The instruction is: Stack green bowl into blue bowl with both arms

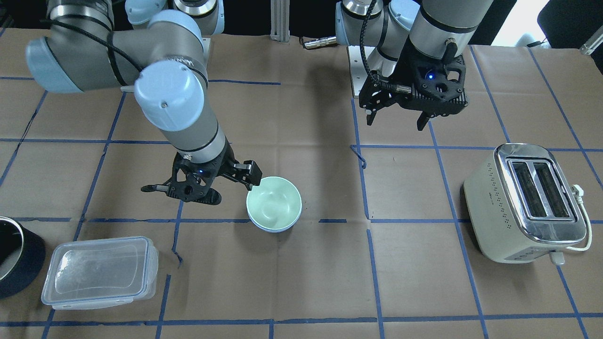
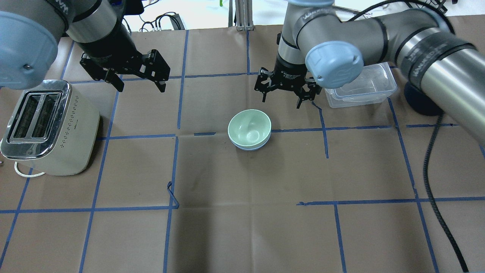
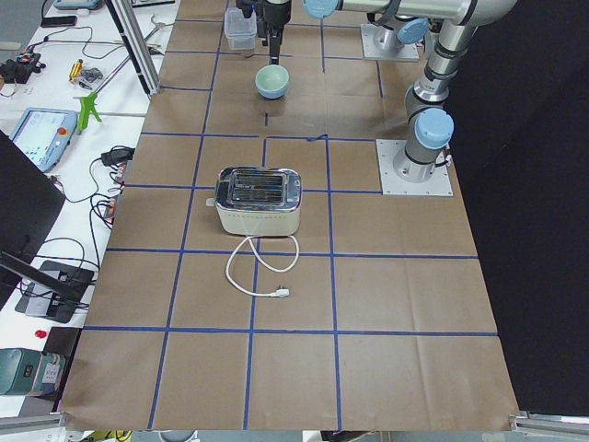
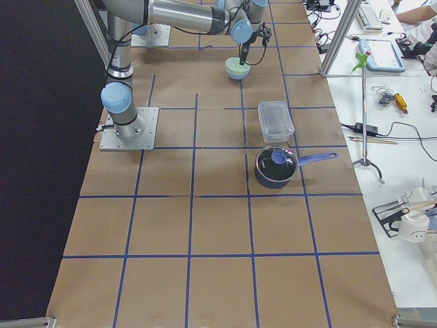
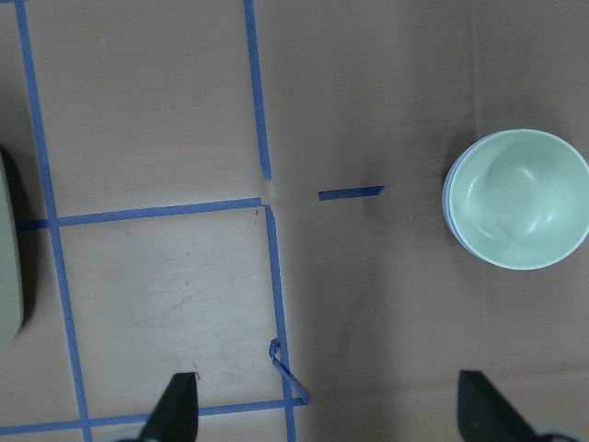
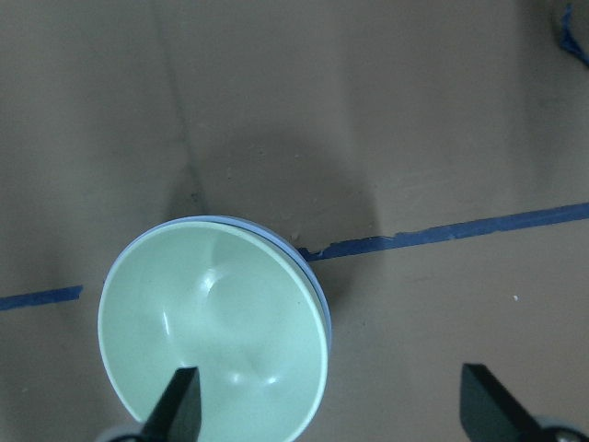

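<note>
The pale green bowl [image 1: 274, 200] sits nested inside the light blue bowl [image 1: 273, 229] at the table's middle; only the blue rim shows under it. The stack also shows in the overhead view [image 2: 249, 127] and in both wrist views [image 5: 520, 198] [image 6: 212, 331]. My right gripper [image 1: 198, 188] [image 2: 281, 101] is open and empty, hovering just beside and above the stack. My left gripper [image 1: 395, 123] [image 2: 141, 89] is open and empty, raised well away from the bowls, near the toaster.
A cream and chrome toaster [image 2: 45, 127] with a loose white cord stands on my left side. A clear lidded container [image 2: 362, 85] and a dark navy pot [image 1: 16, 256] stand on my right side, past the right gripper.
</note>
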Controlling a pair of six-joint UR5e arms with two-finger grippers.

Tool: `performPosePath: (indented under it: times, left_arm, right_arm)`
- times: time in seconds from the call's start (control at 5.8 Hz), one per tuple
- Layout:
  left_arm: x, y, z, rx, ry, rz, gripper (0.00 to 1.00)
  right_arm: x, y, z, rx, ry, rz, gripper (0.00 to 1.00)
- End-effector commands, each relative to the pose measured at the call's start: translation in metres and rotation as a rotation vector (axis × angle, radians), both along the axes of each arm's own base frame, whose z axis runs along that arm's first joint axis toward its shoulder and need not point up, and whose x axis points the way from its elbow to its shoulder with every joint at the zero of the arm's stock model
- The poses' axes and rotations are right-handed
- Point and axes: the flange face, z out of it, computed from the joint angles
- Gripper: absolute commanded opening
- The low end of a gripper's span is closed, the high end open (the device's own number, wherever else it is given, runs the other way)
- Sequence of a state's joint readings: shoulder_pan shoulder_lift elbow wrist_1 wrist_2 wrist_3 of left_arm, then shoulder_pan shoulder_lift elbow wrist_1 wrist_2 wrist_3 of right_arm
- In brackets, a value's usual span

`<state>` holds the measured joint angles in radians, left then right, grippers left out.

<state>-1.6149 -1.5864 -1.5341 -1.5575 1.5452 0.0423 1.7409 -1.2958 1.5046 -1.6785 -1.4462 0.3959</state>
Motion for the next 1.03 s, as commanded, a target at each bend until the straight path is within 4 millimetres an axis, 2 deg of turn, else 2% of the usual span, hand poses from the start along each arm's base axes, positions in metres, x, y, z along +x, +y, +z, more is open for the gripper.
performPosePath:
  times: [0.0, 0.17, 0.52, 0.69, 0.86]
  left_arm:
    - [0.001, 0.000, 0.000, -0.001, 0.000, 0.002, 0.99]
    - [0.001, -0.001, -0.001, 0.004, -0.001, 0.004, 0.99]
    - [0.002, -0.001, -0.001, 0.003, -0.010, 0.002, 0.99]
    - [0.003, -0.002, 0.003, -0.004, -0.012, 0.006, 0.99]
    - [0.003, 0.001, 0.004, 0.001, -0.013, 0.004, 0.99]
  right_arm:
    - [-0.066, 0.034, 0.067, 0.047, 0.088, 0.022, 1.00]
    - [-0.083, 0.062, 0.095, 0.066, 0.099, 0.055, 1.00]
    - [-0.082, 0.072, 0.107, 0.041, 0.094, 0.089, 1.00]
    - [-0.087, 0.088, 0.113, 0.031, 0.090, 0.103, 1.00]
    - [-0.085, 0.096, 0.109, 0.021, 0.090, 0.103, 1.00]
